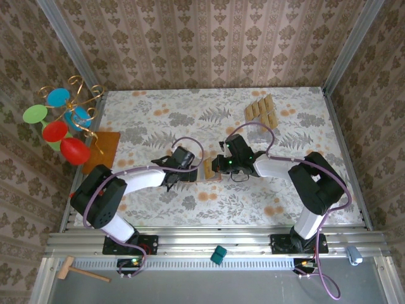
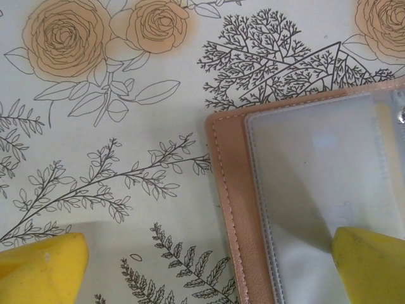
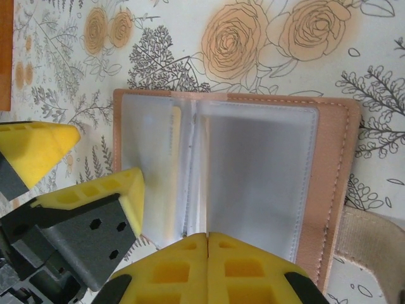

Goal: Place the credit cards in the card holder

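Left tool (image 2: 209, 272) stands spread across the edge of the open card holder (image 3: 266, 164); right tool (image 3: 207, 244) is pressed together over its clear pockets, credit cards (image 1: 261, 111) well apart

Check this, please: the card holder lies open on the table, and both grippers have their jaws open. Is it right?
Not quite. The card holder lies open on the table and the left gripper is open, but the right gripper is shut: the right wrist view shows its yellow fingertips pressed together.
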Tool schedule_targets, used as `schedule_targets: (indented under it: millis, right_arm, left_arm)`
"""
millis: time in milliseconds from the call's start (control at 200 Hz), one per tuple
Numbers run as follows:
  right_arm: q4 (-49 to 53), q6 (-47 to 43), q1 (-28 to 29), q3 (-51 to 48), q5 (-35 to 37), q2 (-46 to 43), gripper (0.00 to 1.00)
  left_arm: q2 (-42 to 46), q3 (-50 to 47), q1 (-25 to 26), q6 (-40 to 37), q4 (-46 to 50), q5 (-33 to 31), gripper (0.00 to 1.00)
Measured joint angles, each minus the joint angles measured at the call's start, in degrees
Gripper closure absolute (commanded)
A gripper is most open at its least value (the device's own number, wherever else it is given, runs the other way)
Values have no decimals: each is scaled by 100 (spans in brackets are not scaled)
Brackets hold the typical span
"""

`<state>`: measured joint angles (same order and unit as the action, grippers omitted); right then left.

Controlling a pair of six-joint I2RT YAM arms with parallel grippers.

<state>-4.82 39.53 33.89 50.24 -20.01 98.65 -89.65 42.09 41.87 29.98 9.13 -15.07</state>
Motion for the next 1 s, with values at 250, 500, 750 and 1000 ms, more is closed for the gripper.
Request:
schedule_targets:
  millis: [250, 500, 750, 1000]
  right_arm:
    - [-118, 39, -76, -129, -2, 0, 100]
    - [-168, 122, -111, -210, -2, 0, 100]
    - [-234, 129, -111, -210, -4, 4, 100]
    - [-195, 140, -111, -173, -20, -7, 100]
  left_arm:
    - [199, -267, -94, 2, -177, 4, 0]
    - [317, -363, -186, 0, -179, 22, 0]
    - [485, -466, -243, 0, -96, 22, 0]
    - [614, -494, -260, -2, -9, 22, 0]
